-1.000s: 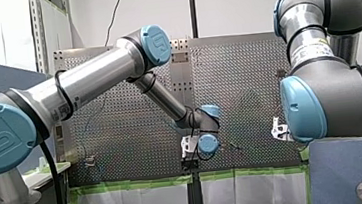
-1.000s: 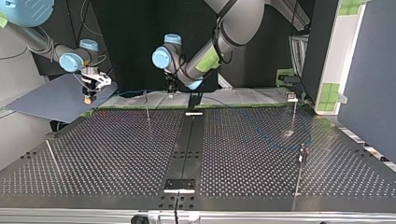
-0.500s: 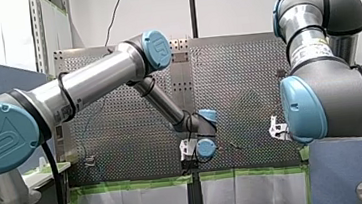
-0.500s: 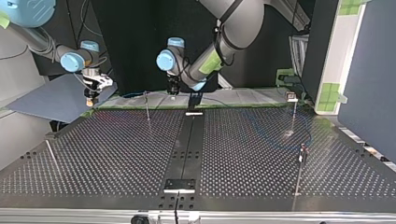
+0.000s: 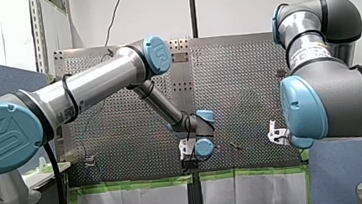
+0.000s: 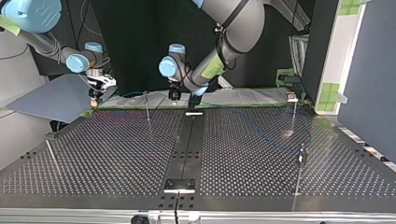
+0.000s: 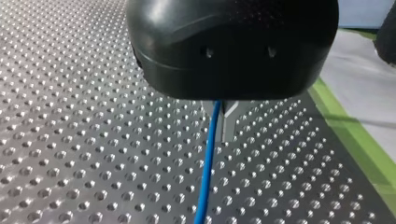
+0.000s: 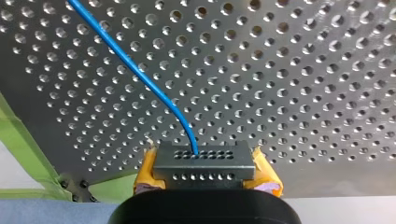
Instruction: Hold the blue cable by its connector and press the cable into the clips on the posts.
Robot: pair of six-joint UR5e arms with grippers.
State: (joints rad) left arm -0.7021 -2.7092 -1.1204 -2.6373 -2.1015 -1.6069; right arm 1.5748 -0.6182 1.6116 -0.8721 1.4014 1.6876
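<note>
My right hand (image 8: 204, 173) is pressed together on the connector (image 8: 203, 157). Its yellow pads (image 8: 266, 176) pinch the two short ends of the grey block, and the perforated face points away from the wrist. The blue cable (image 8: 135, 74) leaves one hole in that face, bends once and rises over the perforated surface (image 8: 303, 70). In the left wrist view the same cable runs out from under my left hand (image 7: 225, 122) and down across the surface. I cannot tell whether that hand is clamped on it or only guiding it. In the top view both hands hang over the far edge, the right at the view's left and the left near the middle. The posts (image 6: 147, 109) stand apart across the surface, with no cable seated in any clip that I can make out. I judge the cable to be light, thin and limp, so it will sag and curl and cannot be pushed endwise. The connector is the only rigid part and the correct grip point. The bend at its exit is the likely strain point, so avoid side pull there.
</note>
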